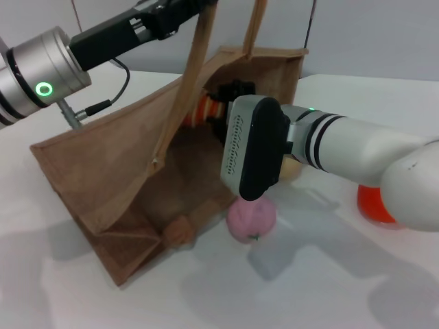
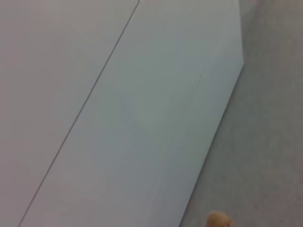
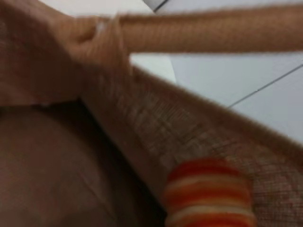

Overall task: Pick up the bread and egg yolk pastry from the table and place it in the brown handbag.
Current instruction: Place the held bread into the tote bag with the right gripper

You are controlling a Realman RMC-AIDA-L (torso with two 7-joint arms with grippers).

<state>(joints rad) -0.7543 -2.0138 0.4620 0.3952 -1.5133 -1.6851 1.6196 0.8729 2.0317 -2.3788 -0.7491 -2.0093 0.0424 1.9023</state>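
The large tan-brown woven jute handbag (image 1: 110, 171) lies tipped on the white table (image 1: 329, 288), mouth gaping toward three o'clock. The left gripper (image 1: 180, 15) (up at twelve o'clock) holds a long loop handle (image 1: 186, 89) aloft; it is clenched. The right gripper (image 1: 230, 103) reaches into the mouth, grasping the striped orange-and-cream ridged bread (image 1: 204, 108). The pale beige egg yolk pastry (image 1: 293, 168) peeks out behind the right wrist, beside a pink peach-like ball (image 1: 252, 219).
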